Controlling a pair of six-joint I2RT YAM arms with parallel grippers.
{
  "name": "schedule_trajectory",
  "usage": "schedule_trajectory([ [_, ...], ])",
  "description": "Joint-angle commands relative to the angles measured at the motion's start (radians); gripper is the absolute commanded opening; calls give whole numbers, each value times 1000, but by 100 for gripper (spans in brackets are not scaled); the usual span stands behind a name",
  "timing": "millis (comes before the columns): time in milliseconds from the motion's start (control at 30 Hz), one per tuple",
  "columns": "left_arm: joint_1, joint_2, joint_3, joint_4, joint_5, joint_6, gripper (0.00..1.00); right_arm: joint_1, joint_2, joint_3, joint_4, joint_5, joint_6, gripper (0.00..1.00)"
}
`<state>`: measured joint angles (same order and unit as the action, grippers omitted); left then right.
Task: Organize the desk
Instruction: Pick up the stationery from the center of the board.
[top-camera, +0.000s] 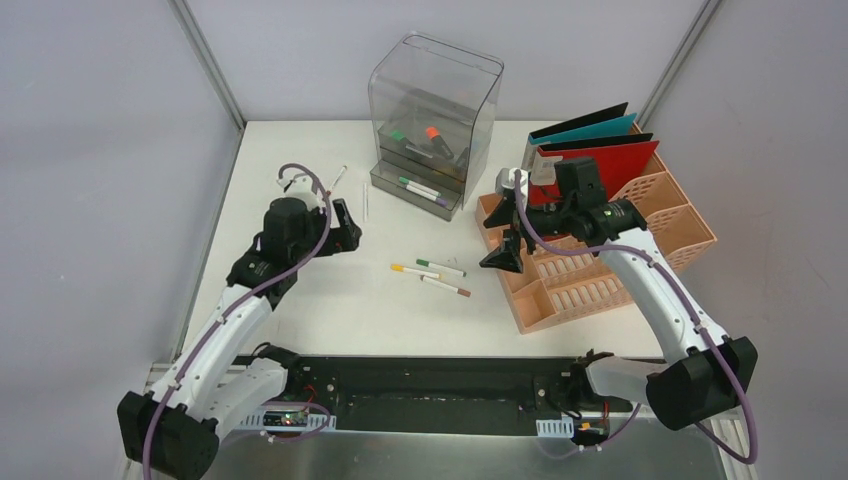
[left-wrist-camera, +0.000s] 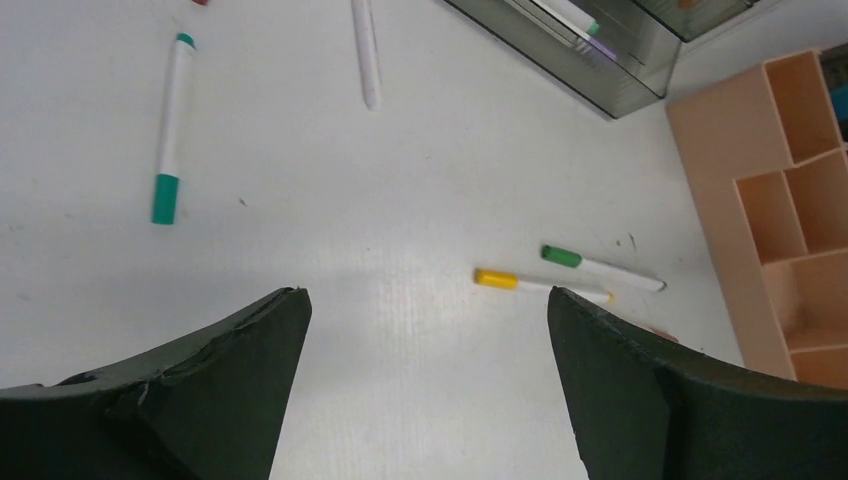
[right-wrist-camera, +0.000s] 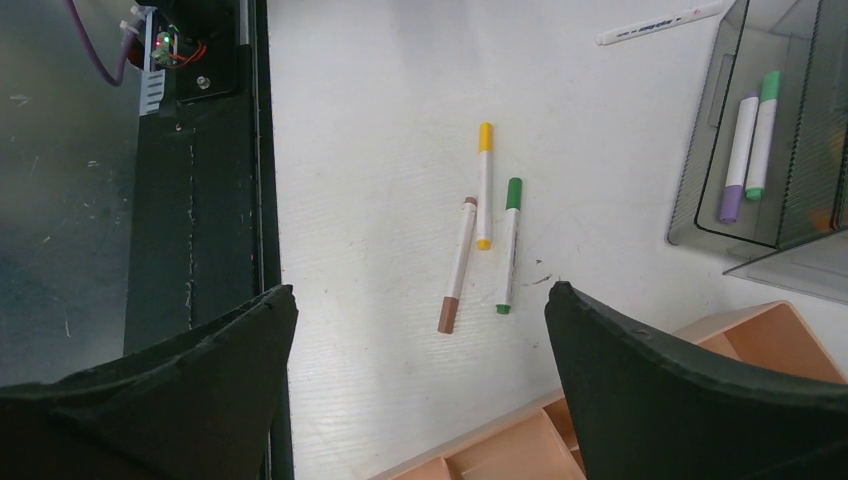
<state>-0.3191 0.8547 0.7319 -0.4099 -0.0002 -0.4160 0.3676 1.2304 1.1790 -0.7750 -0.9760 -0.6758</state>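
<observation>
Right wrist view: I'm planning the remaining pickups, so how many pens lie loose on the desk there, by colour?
yellow pen: 1
green pen: 1
brown pen: 1
white pen: 1
Total loose on the desk: 4

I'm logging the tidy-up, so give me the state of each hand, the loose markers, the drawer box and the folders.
Left hand: open, empty.
Right hand: open, empty.
Yellow marker: capped, loose on the desk.
Green marker: capped, loose on desk.
Brown marker: capped, loose on desk.
Teal marker: capped, loose on desk.
Drawer box: bottom tray sticks out, markers inside.
Folders: upright in the rack.
</observation>
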Motion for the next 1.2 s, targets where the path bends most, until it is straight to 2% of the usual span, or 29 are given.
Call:
schedule_trajectory([
  [0,6,93,110,49,-130,141,93,-11,-51,-29,49,-65,-88,98],
  [167,10,243,230,69,-171,267,94,-15,-72,-66,70,-52,-124,98],
  [233,24,295,261,101,-194,304,98,-16,-76,-74,78,-43,-129,98],
  [433,105,501,361,195,-81,362,98,-16,-82,-93,95,-49,-134,98],
  [733,274,813,557,133,209,352,95,-27,-106,-107,107,-26,-144,98],
  [933,293,1012,716,47,230,345,93,-40,-103,-108,100,-16,-158,99],
  [1067,295,1119,839,-37,251,329,83,-45,-97,-110,94,-11,-171,99],
  [1167,294,1163,899,-72,272,326,83,-47,-95,-108,87,-8,-181,99],
])
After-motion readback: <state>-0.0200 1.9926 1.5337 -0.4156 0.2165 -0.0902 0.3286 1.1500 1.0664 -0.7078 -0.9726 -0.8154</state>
